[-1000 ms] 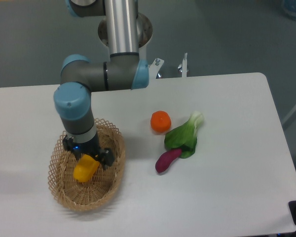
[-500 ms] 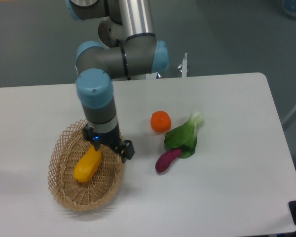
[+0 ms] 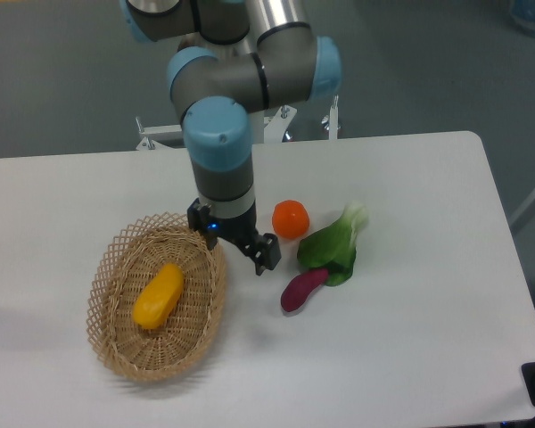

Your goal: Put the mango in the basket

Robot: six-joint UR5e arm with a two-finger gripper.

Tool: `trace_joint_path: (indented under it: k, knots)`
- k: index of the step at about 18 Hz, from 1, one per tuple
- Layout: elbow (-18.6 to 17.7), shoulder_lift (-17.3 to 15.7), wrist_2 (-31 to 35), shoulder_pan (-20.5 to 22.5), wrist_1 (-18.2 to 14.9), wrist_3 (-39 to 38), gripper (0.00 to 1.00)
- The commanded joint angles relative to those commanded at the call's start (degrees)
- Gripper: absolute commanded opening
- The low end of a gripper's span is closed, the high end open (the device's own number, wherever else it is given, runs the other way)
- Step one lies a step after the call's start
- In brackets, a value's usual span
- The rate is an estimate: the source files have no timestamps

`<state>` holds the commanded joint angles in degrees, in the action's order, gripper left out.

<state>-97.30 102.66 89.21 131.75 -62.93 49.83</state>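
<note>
Mango [image 3: 158, 295]: lies loose inside the basket [image 3: 110, 343], on the woven floor, tilted lengthwise, touching no part of the robot.

Gripper [image 3: 234, 242]: empty and spread, one finger well above the basket's rim, the other out over the table; it holds nothing and sits between the basket and the orange [image 3: 291, 219].

Task state: by the look of it the placing is done (the fruit is in and let go); only a clean retreat is left.

Risk, basket: the near finger is well above the lattice rim. A low sideways sweep towards it could snag the straw and drag or tip the basket, and a light wicker basket would likely slide easily on the smooth table [image 3: 410, 357].

Risk, mango: smooth and oblong, it could roll if the basket is jolted; the walls are shallow, so a hard tilt might spill it.

Risk, neighbours: the orange lies near the gripper, with the greens [image 3: 332, 246] and the purple vegetable [image 3: 302, 289] just beyond. A low move that way could knock the orange rolling (round things do not stop soon).

Safest judgement: go straight up before any sideways travel.

Unclear: exactly how high the fingertips are above the table cannot be told from this single view.
</note>
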Motion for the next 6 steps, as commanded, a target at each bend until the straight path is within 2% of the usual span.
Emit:
trace_joint_path:
  k: [6]
  knots:
    - [0.4,-0.2,-0.2,0.2,0.0,1.1,1.00]
